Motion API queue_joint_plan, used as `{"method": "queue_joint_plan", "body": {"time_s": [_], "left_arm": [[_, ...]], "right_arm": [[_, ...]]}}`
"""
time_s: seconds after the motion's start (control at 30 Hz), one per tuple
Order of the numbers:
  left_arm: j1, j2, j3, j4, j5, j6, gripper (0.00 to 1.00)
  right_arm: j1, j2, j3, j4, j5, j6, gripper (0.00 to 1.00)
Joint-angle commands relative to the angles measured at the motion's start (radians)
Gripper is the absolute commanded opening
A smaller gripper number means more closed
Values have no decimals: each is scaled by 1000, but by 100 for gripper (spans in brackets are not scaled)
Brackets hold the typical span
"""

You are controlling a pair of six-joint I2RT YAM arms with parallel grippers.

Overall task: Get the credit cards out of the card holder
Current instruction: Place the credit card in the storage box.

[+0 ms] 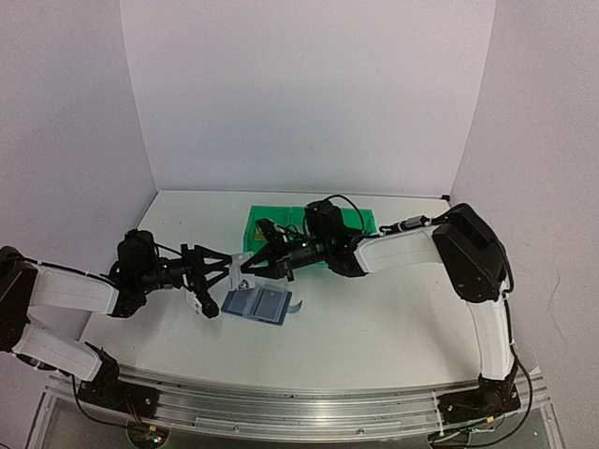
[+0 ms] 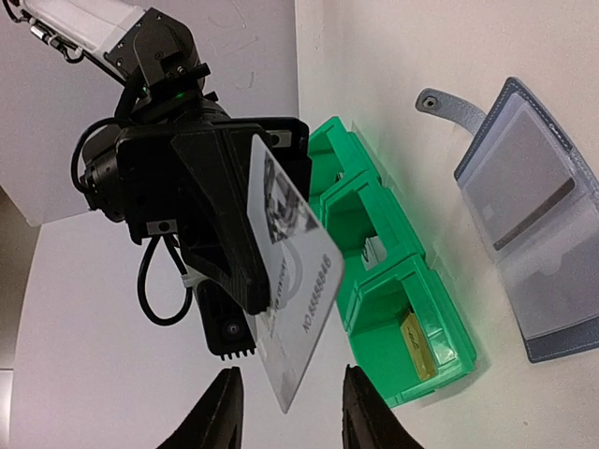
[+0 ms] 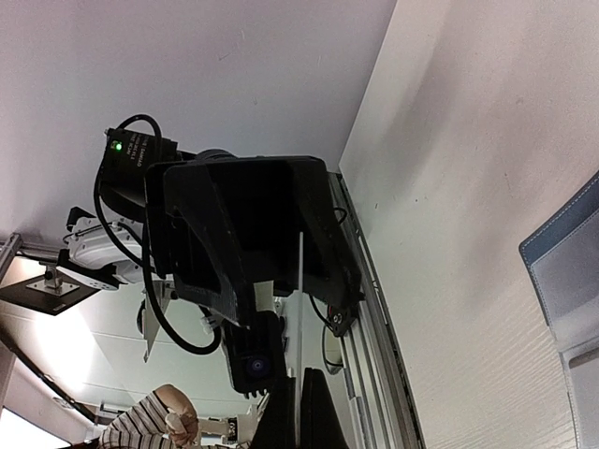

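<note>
The blue card holder point(image 1: 257, 304) lies open and flat on the table below both grippers; it also shows in the left wrist view point(image 2: 543, 234) and at the edge of the right wrist view point(image 3: 571, 281). A card with a dark stripe shows through one sleeve point(image 2: 515, 210). My right gripper point(image 1: 251, 268) is shut on a white credit card point(image 2: 295, 290), seen edge-on in its own view point(image 3: 300, 309). My left gripper point(image 2: 292, 416) is open, one finger on each side of that card's free corner, not touching it. A tan-gold card point(image 2: 416, 346) lies in a green bin.
A row of green plastic bins point(image 1: 309, 227) stands just behind the grippers, seen close in the left wrist view point(image 2: 374, 234). The wallet's snap strap point(image 2: 449, 105) curls up off the table. White walls close the back and sides.
</note>
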Motion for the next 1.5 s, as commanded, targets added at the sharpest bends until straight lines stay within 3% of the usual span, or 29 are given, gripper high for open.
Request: {"method": "queue_joint_plan", "body": {"time_s": [0.0, 0.23, 0.6, 0.8, 0.9, 1.0, 1.1, 1.3, 1.47], "left_arm": [[-24, -21, -7, 45, 54, 39, 23], [-31, -48, -7, -8, 79, 49, 2], [-33, -102, -2, -159, 155, 96, 0], [-70, -114, 40, -207, 36, -37, 0], [-107, -89, 92, -224, -94, -134, 0], [-154, -22, 215, -282, -230, -252, 0], [-210, 85, 398, -406, -373, -377, 0], [-284, 352, 828, -714, -540, -606, 0], [-327, 610, 1187, -927, -724, -759, 0]], "right_arm": [[10, 23, 42, 6, -15, -3, 0], [12, 32, 51, 6, -15, -2, 0], [12, 42, 67, 4, -5, 7, 0], [-44, -68, 7, -42, 124, -30, 35], [-106, -193, 2, -267, 290, -170, 47], [-167, -306, 41, -583, 537, -325, 54], [-241, -385, 10, -751, 710, -346, 57], [-385, -464, -73, -875, 863, -376, 59], [-464, -440, -76, -881, 853, -429, 61]]}}
